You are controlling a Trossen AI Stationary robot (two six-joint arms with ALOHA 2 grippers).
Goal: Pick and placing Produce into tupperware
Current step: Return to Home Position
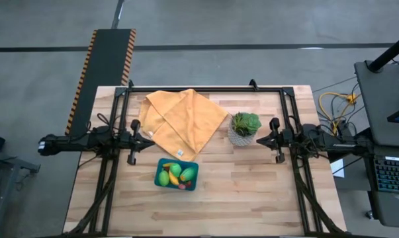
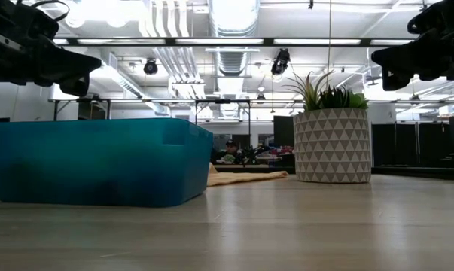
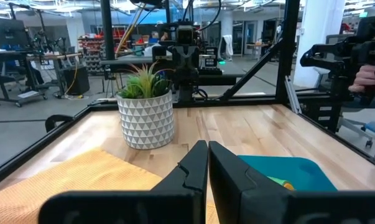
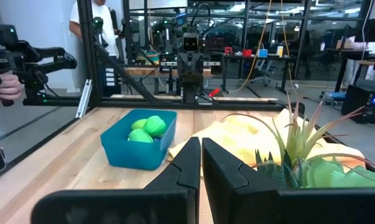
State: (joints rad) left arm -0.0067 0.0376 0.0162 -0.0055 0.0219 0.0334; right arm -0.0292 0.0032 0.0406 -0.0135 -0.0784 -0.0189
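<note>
The teal tupperware [image 1: 177, 174] stands on the table's near middle and holds the produce [image 1: 176, 174]: green rounded pieces, a yellow one and small red ones. In the right wrist view the tupperware [image 4: 137, 146] shows green pieces [image 4: 148, 127] inside. The low view shows its wall [image 2: 99, 162]; the left wrist view shows a corner [image 3: 287, 174]. My left gripper [image 1: 134, 141] hovers shut at the table's left, over the cloth's edge. My right gripper [image 1: 274, 140] hovers shut at the right, beside the plant. Neither touches anything.
An orange-yellow cloth [image 1: 181, 120] lies folded on the far middle of the table. A leafy plant in a patterned pot [image 1: 244, 128] stands right of it, close to my right gripper. A black frame [image 1: 206, 89] runs along the table's edges. A person's hand [image 4: 7, 87] shows beyond the table.
</note>
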